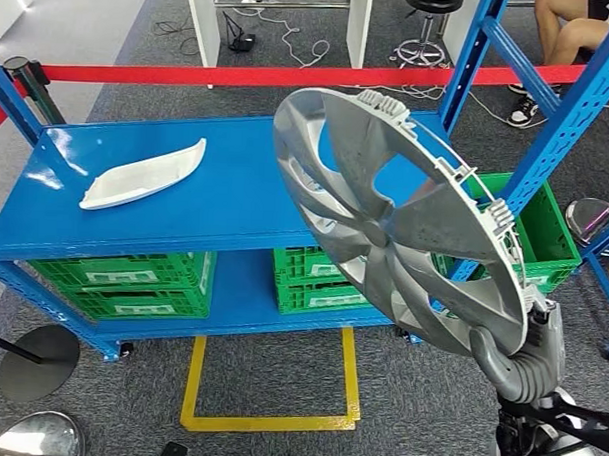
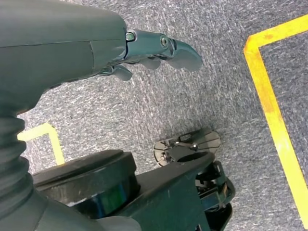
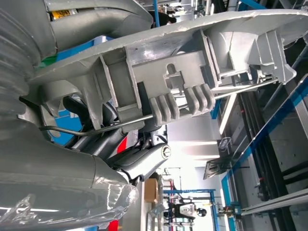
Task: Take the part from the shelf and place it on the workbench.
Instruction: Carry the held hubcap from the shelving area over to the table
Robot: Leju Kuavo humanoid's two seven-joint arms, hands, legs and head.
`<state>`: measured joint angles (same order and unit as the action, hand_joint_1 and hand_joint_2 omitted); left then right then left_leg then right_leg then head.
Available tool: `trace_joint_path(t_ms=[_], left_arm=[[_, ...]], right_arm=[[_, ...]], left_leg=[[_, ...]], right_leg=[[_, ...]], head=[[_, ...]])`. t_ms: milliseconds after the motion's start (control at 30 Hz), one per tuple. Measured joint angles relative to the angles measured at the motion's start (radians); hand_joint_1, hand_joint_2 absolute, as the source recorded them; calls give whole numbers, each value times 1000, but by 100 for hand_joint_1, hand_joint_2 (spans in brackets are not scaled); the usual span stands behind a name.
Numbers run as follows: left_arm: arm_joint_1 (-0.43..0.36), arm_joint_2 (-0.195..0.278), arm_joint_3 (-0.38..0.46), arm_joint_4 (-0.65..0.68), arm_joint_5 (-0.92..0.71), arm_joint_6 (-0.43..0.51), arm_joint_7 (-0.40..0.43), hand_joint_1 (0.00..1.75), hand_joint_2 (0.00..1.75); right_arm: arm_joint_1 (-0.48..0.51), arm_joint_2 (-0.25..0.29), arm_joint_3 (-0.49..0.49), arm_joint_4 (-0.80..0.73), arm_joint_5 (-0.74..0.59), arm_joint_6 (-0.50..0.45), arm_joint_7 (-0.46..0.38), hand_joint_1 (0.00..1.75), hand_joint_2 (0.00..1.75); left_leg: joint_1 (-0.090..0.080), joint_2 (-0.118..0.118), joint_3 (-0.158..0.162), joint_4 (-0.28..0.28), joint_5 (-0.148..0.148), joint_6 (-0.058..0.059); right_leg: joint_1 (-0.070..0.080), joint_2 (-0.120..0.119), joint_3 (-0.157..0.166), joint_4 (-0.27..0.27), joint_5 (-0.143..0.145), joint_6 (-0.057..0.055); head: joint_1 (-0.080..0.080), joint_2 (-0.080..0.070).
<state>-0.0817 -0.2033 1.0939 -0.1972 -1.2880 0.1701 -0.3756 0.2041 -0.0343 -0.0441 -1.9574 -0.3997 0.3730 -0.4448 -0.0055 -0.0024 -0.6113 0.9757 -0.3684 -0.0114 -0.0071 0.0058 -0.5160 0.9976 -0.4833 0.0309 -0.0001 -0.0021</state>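
The right hand (image 1: pixel 520 356) is gripping a silver hubcap (image 1: pixel 396 216) by its lower rim, thumb curling over the edge, and is holding it up in the air in front of the blue shelf (image 1: pixel 235 186). The hubcap is standing tilted on edge: its disc is running from the hand at the lower right up toward the upper left, with the clipped back side and its wire ring facing up and to the right, and the spoked face turning left toward the head camera. In the right wrist view the rim clips (image 3: pixel 181 103) are sitting just beside the thumb (image 3: pixel 72 192).

A white curved panel (image 1: pixel 141 174) is lying flat on the shelf top, well apart from the hubcap. Green crates (image 1: pixel 125 282) are sitting on the lower level.

The left hand (image 2: pixel 152 50) is hanging over the grey carpet with its fingers held loosely straight and apart, holding nothing.
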Motion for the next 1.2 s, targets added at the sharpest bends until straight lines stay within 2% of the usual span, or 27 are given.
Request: trace_joint_path(t_ms=[33, 67, 167, 200, 233, 267, 367, 400, 433, 500, 533, 567, 600, 667, 700, 733, 767, 800, 867, 900, 933, 1000, 1033, 1067, 1133, 1167, 1200], left_arm=[[1, 0, 0, 0, 0, 1, -2, 0, 175], [1, 0, 0, 0, 1, 2, -4, 0, 175], [1, -1, 0, 0, 1, 5, -6, 0, 175], [1, -1, 0, 0, 1, 6, -6, 0, 175], [0, -1, 0, 0, 1, 7, -6, 0, 175], [0, -1, 0, 0, 1, 7, -6, 0, 175], [-8, -1, 0, 0, 2, 7, -8, 0, 175], [-11, -1, 0, 0, 2, 7, -9, 0, 175], [-13, -1, 0, 0, 3, 7, -10, 0, 175], [-13, 0, 0, 0, 4, 6, -10, 0, 175], [-12, 0, 0, 0, 5, 6, -11, 0, 175], [-12, 0, 0, 0, 5, 6, -11, 0, 175], [-13, 0, 0, 0, 5, 6, -11, 0, 175], [-14, 0, 0, 0, 5, 5, -11, 0, 175], [-13, 0, 0, 0, 5, 5, -11, 0, 175], [-13, 0, 0, 0, 5, 5, -11, 0, 175], [-13, 0, 0, 0, 5, 5, -11, 0, 175], [-13, 0, 0, 0, 5, 5, -11, 0, 175], [-13, 0, 0, 0, 5, 5, -11, 0, 175], [-13, 1, 0, 0, 5, 5, -11, 0, 175], [-12, 1, 1, 0, 6, 4, -11, 0, 175], [-12, 3, 0, 0, 8, 4, -11, 0, 175], [-11, 4, 0, 0, 10, 4, -11, 0, 175], [-11, 5, 0, 0, 11, 3, -11, 0, 175], [-10, 5, 1, 0, 12, 3, -11, 0, 175], [-10, 6, 1, 0, 12, 3, -11, 0, 175], [-10, 6, 1, 0, 13, 3, -11, 0, 175]], right_arm=[[2, 0, 0, 0, 0, 0, -3, 175, 175], [4, 0, -1, 0, -1, 1, -6, 175, 175], [8, 0, -1, 2, -5, 4, -12, 175, 175], [9, 0, -1, 3, -6, 6, -13, 175, 175], [10, 0, -1, 4, -6, 8, -14, 175, 175], [10, 0, -2, 5, -6, 11, -14, 175, 175], [8, 0, -4, 6, -6, 16, -18, 175, 175], [7, 0, -5, 6, -6, 17, -19, 175, 175], [6, 0, -6, 6, -6, 18, -20, 175, 175], [5, 0, -7, 6, -6, 19, -21, 175, 175], [6, 0, -8, 5, -6, 20, -21, 175, 175], [6, 0, -8, 5, -6, 21, -21, 175, 175], [6, 0, -9, 6, -6, 22, -21, 175, 175], [5, 0, -10, 6, -6, 23, -21, 175, 175], [5, 0, -10, 6, -6, 23, -21, 175, 175], [5, 0, -10, 7, -6, 23, -21, 175, 175], [5, 0, -10, 8, -6, 24, -21, 175, 175], [5, 0, -10, 8, -5, 24, -21, 175, 175], [3, 0, -10, 8, -4, 25, -22, 175, 175], [2, 0, -10, 8, -3, 26, -23, 175, 175], [1, 0, -10, 8, -2, 27, -24, 175, 175], [1, 0, -11, 8, -1, 27, -26, 175, 175], [0, 0, -12, 8, 0, 27, -27, 175, 175], [0, 0, -13, 8, 0, 28, -27, 175, 175], [-1, 0, -14, 8, 1, 28, -27, 175, 175], [-1, 0, -14, 8, 2, 28, -28, 175, 175], [-1, 0, -14, 8, 3, 27, -27, 175, 175]], left_leg=[[1, 0, -7, 10, -11, -6], [2, -1, -21, 39, -38, -12], [6, 0, -89, 226, -164, -25], [6, 0, -100, 274, -188, -27], [6, 0, -93, 287, -192, -27], [6, 0, -65, 258, -179, -25], [4, -1, 81, 46, -122, -10], [3, -1, 108, 1, -115, -5], [1, -2, 116, -16, -114, 0], [-1, -2, 108, -16, -103, 12], [0, 0, 104, -17, -96, 19], [1, 1, 99, -19, -88, 26], [3, 2, 92, -20, -80, 32], [2, 3, 74, -19, -67, 38], [1, 3, 65, -18, -60, 38], [0, 3, 55, -17, -53, 38], [0, 3, 45, -15, -47, 36], [0, 3, 36, -13, -41, 34], [-1, 1, 23, -8, -31, 26], [-2, 1, 19, -6, -26, 21], [-4, 1, 16, -4, -20, 16], [-4, 1, 10, -2, -9, 6], [-3, 1, 5, 2, -12, 0], [-2, 1, -5, 18, -30, -6], [1, 1, -42, 110, -108, -17], [2, 1, -66, 179, -152, -21], [3, 1, -85, 241, -183, -23]], right_leg=[[-1, -1, -7, 0, 7, -7], [-4, -2, -14, -1, 15, -14], [-5, -3, -46, -1, 39, -24], [-4, -3, -57, 0, 46, -23], [-4, -3, -68, 0, 54, -22], [-4, -2, -77, 0, 62, -20], [-2, 0, -96, 2, 82, -8], [-1, -1, -100, 3, 88, -3], [0, -2, -103, 3, 94, 2], [-3, -3, -108, 1, 104, 14], [-4, -2, -114, 6, 99, 19], [-5, -2, -124, 26, 78, 23], [-5, -1, -140, 65, 43, 27], [-5, -2, -177, 192, -47, 32], [-5, -2, -188, 248, -76, 34], [-5, -2, -186, 278, -84, 35], [-5, -2, -166, 269, -73, 35], [-5, -2, -128, 224, -50, 35], [-4, -3, -28, 81, -20, 31], [-3, -3, 6, 28, -15, 27], [-1, -2, 24, -2, -17, 23], [0, 0, 16, -4, -11, 9], [-1, 0, 9, -4, -5, 1], [-3, -1, 1, -4, 2, -7], [-5, -2, -17, -5, 19, -21], [-4, -2, -29, -5, 27, -24], [-4, -3, -40, -4, 35, -25]], head=[[-1, 0], [-3, 0], [-8, 0], [-8, 0], [-8, 0], [-8, 0], [-7, 0], [-7, 0], [-6, 0], [-6, 0], [-6, 0], [-4, 0], [-2, 0], [1, 0], [1, 0], [1, 0], [1, 0], [1, 0], [1, 0], [1, 0], [1, 0], [1, 0], [1, 0], [0, 0], [-4, 0], [-5, 0], [-5, 0]])
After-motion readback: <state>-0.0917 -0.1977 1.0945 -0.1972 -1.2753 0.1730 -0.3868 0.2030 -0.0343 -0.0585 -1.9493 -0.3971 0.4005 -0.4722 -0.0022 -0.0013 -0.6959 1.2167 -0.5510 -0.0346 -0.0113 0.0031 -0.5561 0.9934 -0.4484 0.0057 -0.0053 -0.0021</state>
